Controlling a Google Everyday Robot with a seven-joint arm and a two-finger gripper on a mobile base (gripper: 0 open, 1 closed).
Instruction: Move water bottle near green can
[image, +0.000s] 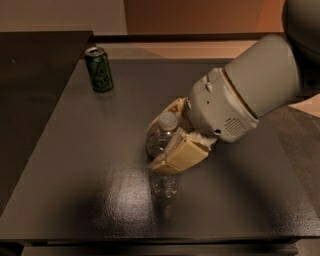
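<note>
The arm (260, 75) reaches in from the right, pincer (159, 145) angled down-left, fingers (182, 154) closed in a grasp.

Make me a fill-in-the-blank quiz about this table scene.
The hand grips the bottle, whose cap is ___.
The can's colour is ___.
The can stands near the table's far ___ corner.
Missing: white; green; left.

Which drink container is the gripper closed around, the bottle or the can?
The water bottle, clear with a white cap: the gripper has a finger on each side of it. The green can stands alone at the far left.
</note>
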